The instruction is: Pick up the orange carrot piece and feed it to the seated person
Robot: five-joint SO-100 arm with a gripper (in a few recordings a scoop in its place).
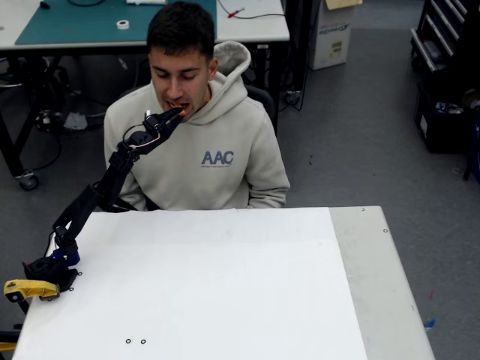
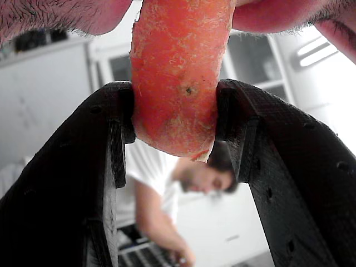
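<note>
Nearly done: gripper [image 2: 174,119] clenched on orange carrot piece [image 2: 178,72], top end between lips of seated person [image 1: 217,150] at upper centre of fixed view; release left.

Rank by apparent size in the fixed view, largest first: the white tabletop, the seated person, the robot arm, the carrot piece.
1. White tabletop
2. Seated person
3. Robot arm
4. Carrot piece, a small orange speck at the gripper, by the person's mouth

The tabletop lies nearer the camera, which inflates its apparent size.
</note>
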